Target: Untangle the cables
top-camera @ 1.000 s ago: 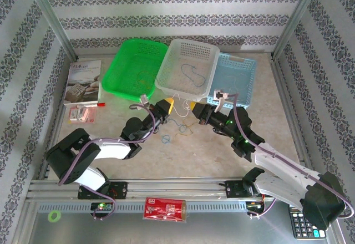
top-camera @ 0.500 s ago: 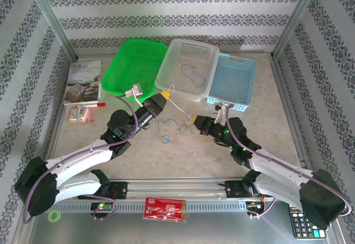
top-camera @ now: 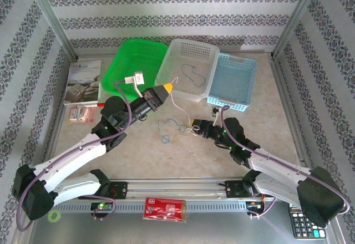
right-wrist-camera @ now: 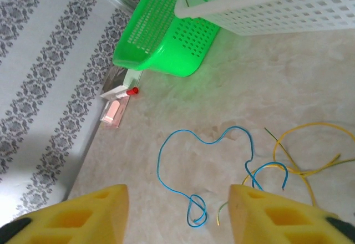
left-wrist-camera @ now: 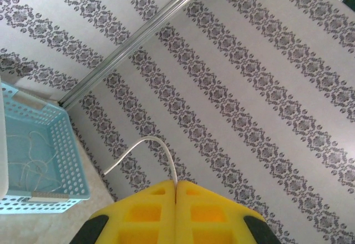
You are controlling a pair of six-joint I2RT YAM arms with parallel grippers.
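The cables lay in a loose blue-and-yellow snarl at the middle of the tabletop, under the right gripper, its fingers apart. The left gripper was clamped on a pale cable, raised; probably best drawn away slowly, watching for snags

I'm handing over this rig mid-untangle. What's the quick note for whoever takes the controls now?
Left gripper: shut on a pale cable, held by the white basket front edge.
Right gripper: open, low over the table, holding nothing.
Below it, the blue cable and yellow cable lie crossed on the table.
Done: a dark cable is in the white basket and a second pale cable is in the light blue basket.
Left: probably drop off the held cable, then separate blue from yellow.
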